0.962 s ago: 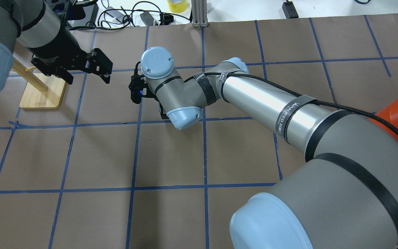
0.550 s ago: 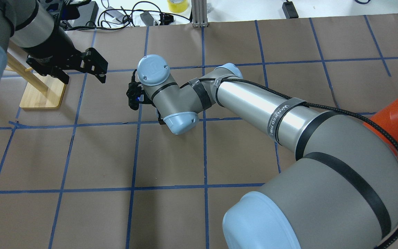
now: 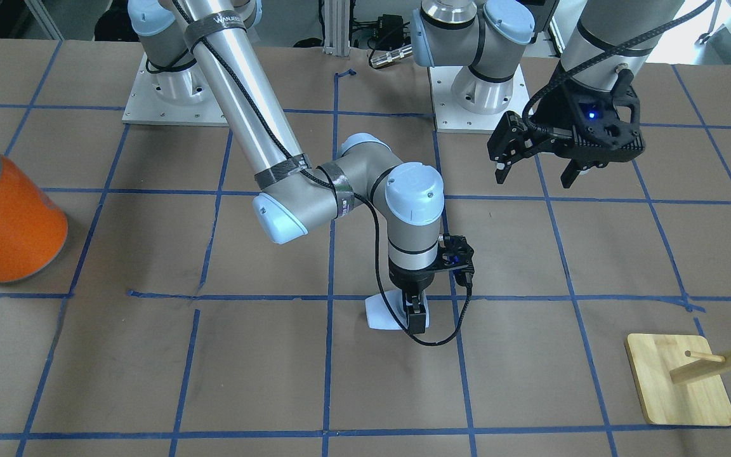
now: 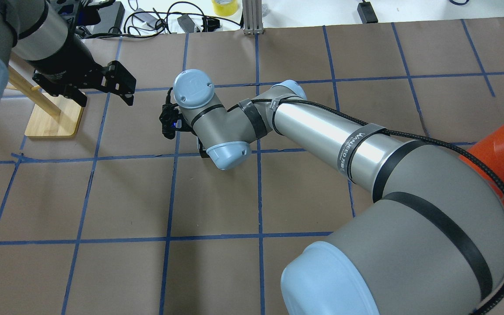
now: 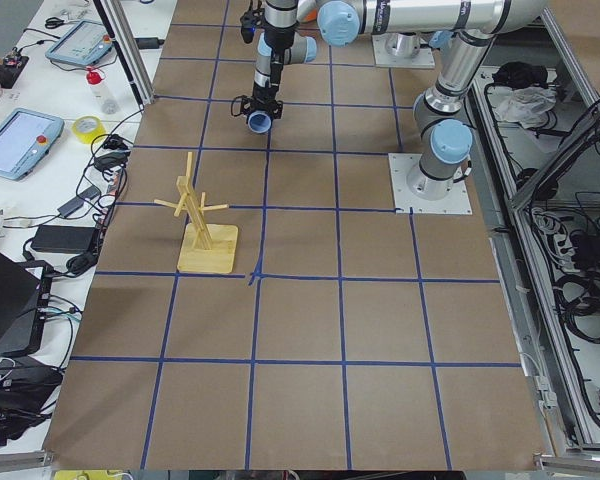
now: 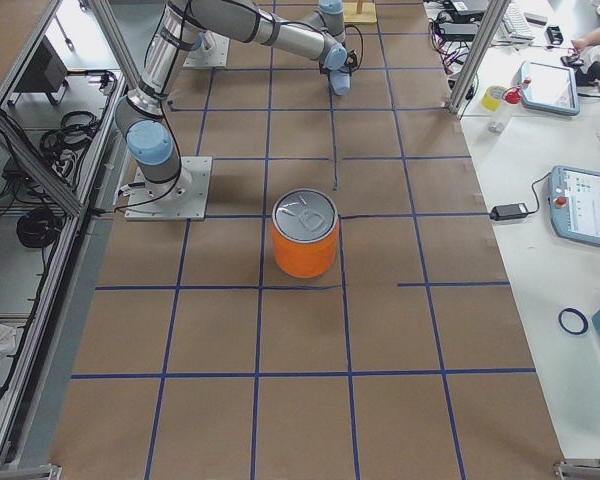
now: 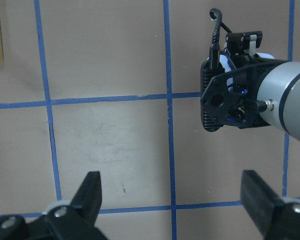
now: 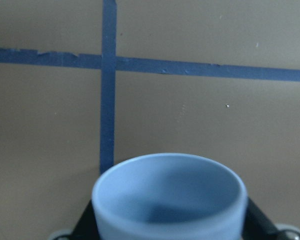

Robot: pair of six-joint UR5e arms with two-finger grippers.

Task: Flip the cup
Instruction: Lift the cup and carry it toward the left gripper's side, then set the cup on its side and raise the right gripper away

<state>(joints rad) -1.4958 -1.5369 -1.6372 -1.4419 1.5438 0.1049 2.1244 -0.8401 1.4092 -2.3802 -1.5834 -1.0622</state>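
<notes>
Right wrist view, closest in: cup [image 8: 169, 200] fills the lower middle of the frame, mouth open toward the lens, nothing inside. Right fingers [image 8: 260, 220] show as dark stubs on either side of its wall, opening to let go of it. A side grip would probably let a wrist roll turn the cup over. Past the rim you see only counter [image 8: 215, 110] and blue tape lines. You can't tell here whether the cup's base touches down.

Front view, a step back: the cup is at centre frame, low, just under a tape line, with the wrist standing vertical above it.

Farther out, upper right of that view: left fingers [image 7: 90, 192] are spread wide with nothing between them, hanging well apart from the cup. They look parked clear of the work, their camera looking down on the right wrist.

Farthest: stand [image 3: 679, 379] at lower right and can [image 3: 7, 216] at the left edge are both well apart from the cup. You likely have room for the flip.
</notes>
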